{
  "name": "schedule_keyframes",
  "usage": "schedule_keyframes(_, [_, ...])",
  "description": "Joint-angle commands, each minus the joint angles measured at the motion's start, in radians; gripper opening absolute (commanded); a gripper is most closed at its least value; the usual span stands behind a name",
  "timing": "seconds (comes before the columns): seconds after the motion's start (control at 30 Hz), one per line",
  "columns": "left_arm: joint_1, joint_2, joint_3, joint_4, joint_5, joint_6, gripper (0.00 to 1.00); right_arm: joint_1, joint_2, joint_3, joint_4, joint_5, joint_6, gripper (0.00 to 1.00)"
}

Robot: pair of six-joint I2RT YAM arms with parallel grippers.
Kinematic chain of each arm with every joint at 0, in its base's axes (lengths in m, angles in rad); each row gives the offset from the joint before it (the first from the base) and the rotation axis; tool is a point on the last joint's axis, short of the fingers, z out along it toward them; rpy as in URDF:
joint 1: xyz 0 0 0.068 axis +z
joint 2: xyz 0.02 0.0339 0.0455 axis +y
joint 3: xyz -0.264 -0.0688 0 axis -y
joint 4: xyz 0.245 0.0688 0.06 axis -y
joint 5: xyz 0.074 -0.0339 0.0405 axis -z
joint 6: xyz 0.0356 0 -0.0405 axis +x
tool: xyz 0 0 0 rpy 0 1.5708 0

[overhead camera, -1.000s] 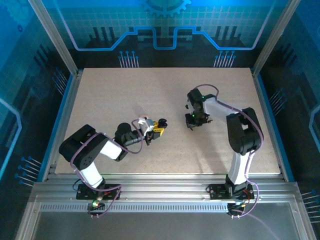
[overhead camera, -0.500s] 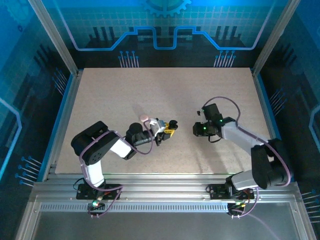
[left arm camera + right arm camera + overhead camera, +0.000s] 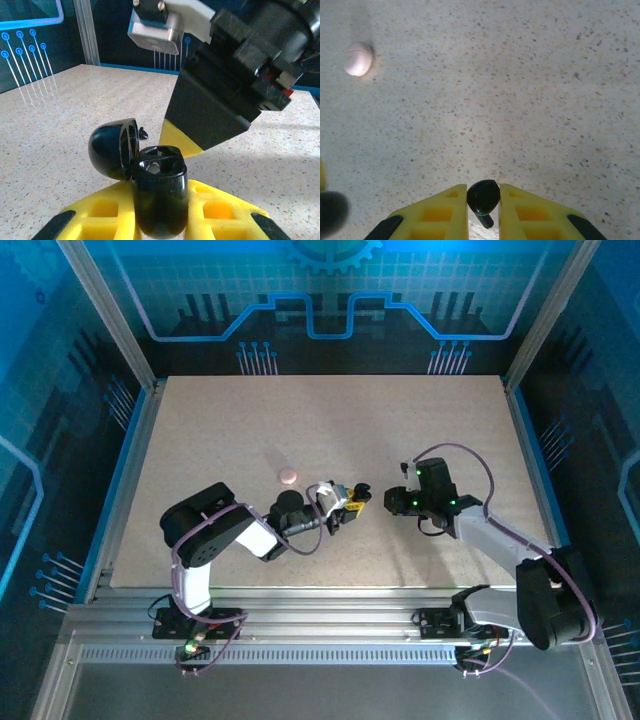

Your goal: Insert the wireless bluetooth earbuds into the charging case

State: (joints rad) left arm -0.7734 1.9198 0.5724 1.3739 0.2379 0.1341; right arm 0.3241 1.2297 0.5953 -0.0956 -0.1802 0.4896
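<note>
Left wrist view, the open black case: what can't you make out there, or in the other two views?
- Left wrist view: black case, sockets too dark to tell full or empty.
- Same view: black speck behind the lid, too small to name.
- Right wrist view: dark blob at lower left, blurred and cut by the edges.
- Top view: the black earbud held by the right gripper is too small to pick out.

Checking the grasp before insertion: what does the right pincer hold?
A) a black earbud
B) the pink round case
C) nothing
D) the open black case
A: in the right wrist view, a black earbud sits pinched in the right pincer, between its two yellow tips.
</note>
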Motion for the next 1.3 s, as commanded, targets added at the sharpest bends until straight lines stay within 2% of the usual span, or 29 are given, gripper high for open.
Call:
schedule_keyframes(0.0, [-0.024,0.027,0.030,0.027,-0.059,0.040,0.12,-0.016,-0.035,-0.014,0.088,-0.051,0.032,0.19])
schedule_keyframes(0.2, [-0.032,0.032,0.049,0.027,-0.083,0.056,0.12,-0.014,-0.065,-0.041,0.177,-0.112,0.070,0.19])
schedule_keyframes(0.6, [-0.042,0.008,0.037,0.027,-0.119,0.070,0.12,-0.014,-0.211,-0.067,0.179,-0.076,0.066,0.20])
schedule_keyframes(0.8, [-0.044,0.000,0.043,0.027,-0.127,0.060,0.12,-0.013,-0.294,-0.117,0.284,-0.111,0.078,0.23])
schedule_keyframes(1.27, [-0.044,-0.041,0.055,0.029,-0.129,0.008,0.12,0.021,-0.268,-0.121,0.409,-0.146,0.108,0.24])
